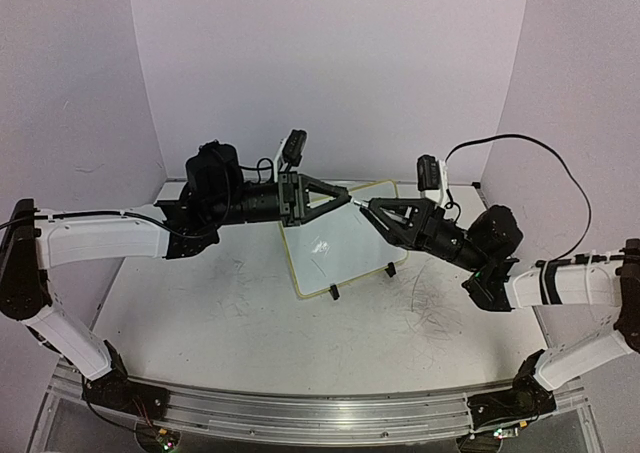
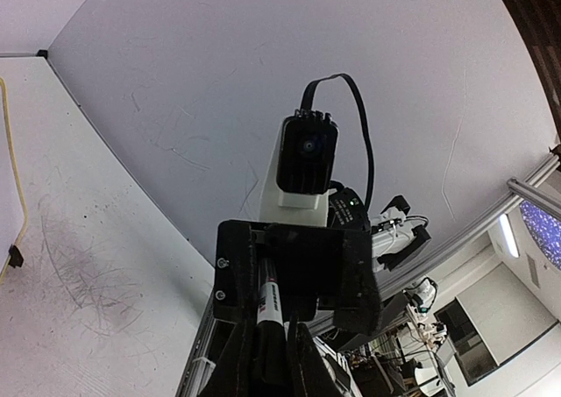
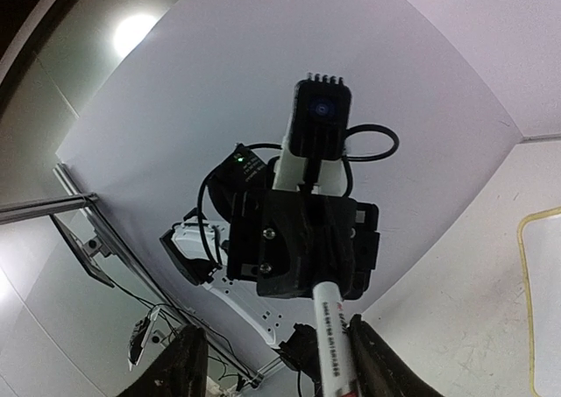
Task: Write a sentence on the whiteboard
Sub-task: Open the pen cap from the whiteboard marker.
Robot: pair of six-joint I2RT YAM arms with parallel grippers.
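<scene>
The whiteboard [image 1: 345, 251] lies on the table [image 1: 200, 313] directly below the two sets of fingertips, turned at an angle. Its far end is under the spot where they meet, and its two black feet [image 1: 334, 293] are on the edge nearer the arm bases. A faint mark shows on its white face (too small to read as lettering).

Above it, level with the fingers, a white-barrelled marker [image 3: 331, 327] with a red and black label bridges the short gap between the two grippers. The left gripper [image 1: 349, 201] reaches in from the left, its fingers [image 2: 235, 362] together and clamped on the marker's barrel. The right gripper [image 1: 370, 205] faces it tip to tip from the right. Its fingers [image 3: 180, 366] stand apart on either side of the marker's other end. There is clear space between one finger and the barrel, and the other finger is just beside it.

Beyond each set of fingers, the wrist views show the opposite gripper's black housing and its camera, end on. Grey scribbles [image 1: 435, 303] mark the table below and to the right of the right fingers, beside the board's near corner.
</scene>
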